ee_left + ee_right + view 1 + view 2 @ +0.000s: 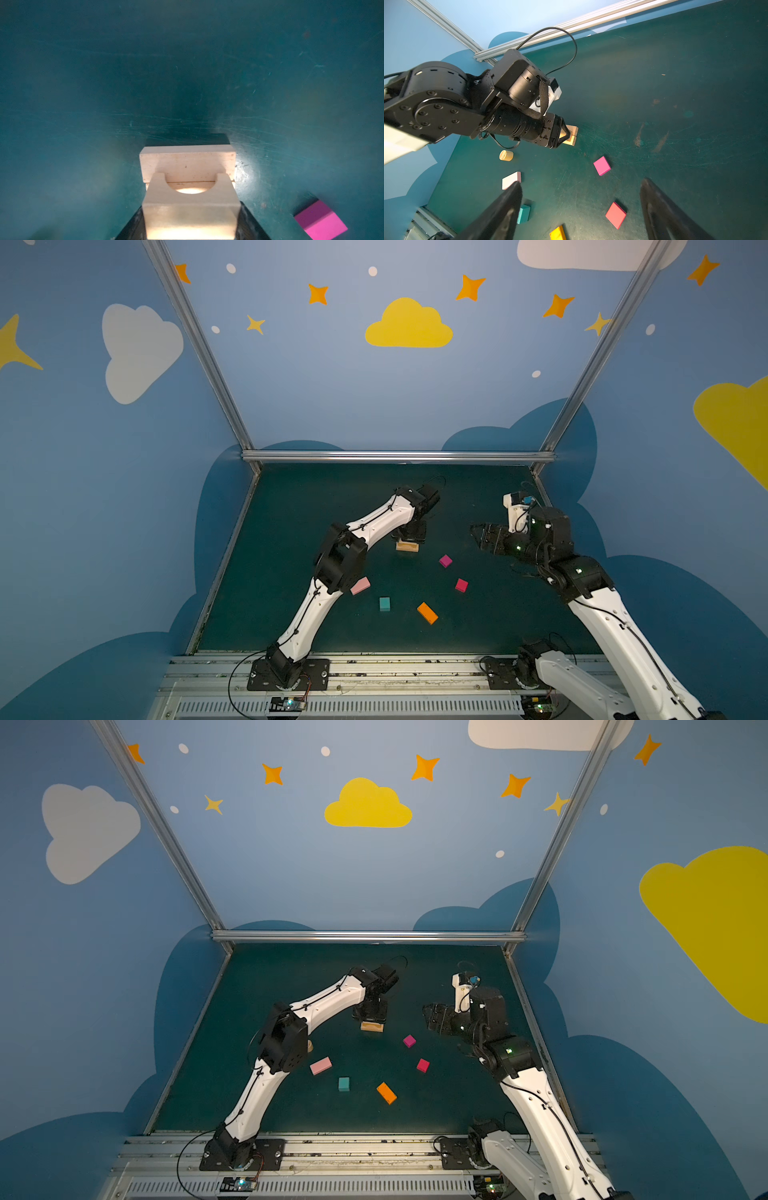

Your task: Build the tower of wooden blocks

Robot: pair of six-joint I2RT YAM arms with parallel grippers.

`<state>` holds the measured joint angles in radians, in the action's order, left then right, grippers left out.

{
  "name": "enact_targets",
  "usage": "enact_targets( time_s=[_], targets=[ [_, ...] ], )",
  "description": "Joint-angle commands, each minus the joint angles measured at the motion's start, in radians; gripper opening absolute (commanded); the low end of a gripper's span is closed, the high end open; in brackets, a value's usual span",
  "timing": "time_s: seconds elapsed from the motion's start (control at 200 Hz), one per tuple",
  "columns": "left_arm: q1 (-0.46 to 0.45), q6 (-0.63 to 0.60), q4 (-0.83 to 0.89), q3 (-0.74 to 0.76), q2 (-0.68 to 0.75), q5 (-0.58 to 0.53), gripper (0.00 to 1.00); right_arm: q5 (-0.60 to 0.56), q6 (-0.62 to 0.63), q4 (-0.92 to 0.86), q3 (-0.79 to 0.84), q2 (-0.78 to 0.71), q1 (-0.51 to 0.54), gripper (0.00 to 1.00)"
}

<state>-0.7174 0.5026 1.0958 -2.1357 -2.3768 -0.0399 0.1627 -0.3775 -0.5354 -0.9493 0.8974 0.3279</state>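
My left gripper (pixel 409 536) (pixel 191 220) is shut on a tan block with a half-round notch (pixel 190 207), its black fingers (pixel 248 224) flanking the block's sides. It hangs just over tan base blocks (pixel 187 162) (pixel 406 546) lying together on the mat; whether they touch I cannot tell. Loose on the mat lie a magenta cube (pixel 445 561), a red cube (pixel 461 585), an orange oblong (pixel 427 612), a teal cube (pixel 384 604), a pink oblong (pixel 360 585) and a tan cylinder (pixel 506 155). My right gripper (pixel 478 536) (pixel 580 182) hovers open and empty to the right.
The dark green mat (pixel 478 626) is bounded by an aluminium rail (pixel 399 456) at the back and blue walls at the sides. The left arm's elbow (pixel 340 558) stands above the pink oblong and hides most of the cylinder in both top views.
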Motion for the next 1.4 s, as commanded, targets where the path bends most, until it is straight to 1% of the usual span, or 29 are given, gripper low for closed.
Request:
enact_targets(
  time_s=[0.0,0.566,1.206,1.397],
  targets=[
    [0.008,0.004,0.010,-0.003,-0.020,-0.021,0.47,0.009,-0.004,0.016,0.009,0.003,-0.006,0.87],
    [0.009,0.008,0.006,-0.010,-0.036,-0.010,0.56,0.006,-0.002,0.011,0.009,-0.003,-0.005,0.87],
    [0.009,0.011,0.022,-0.036,-0.053,-0.008,0.55,0.003,0.001,0.009,0.015,-0.011,-0.007,0.87],
    [0.009,0.011,0.023,-0.038,-0.053,-0.011,0.59,0.004,-0.001,0.008,0.017,-0.008,-0.007,0.87]
  ],
)
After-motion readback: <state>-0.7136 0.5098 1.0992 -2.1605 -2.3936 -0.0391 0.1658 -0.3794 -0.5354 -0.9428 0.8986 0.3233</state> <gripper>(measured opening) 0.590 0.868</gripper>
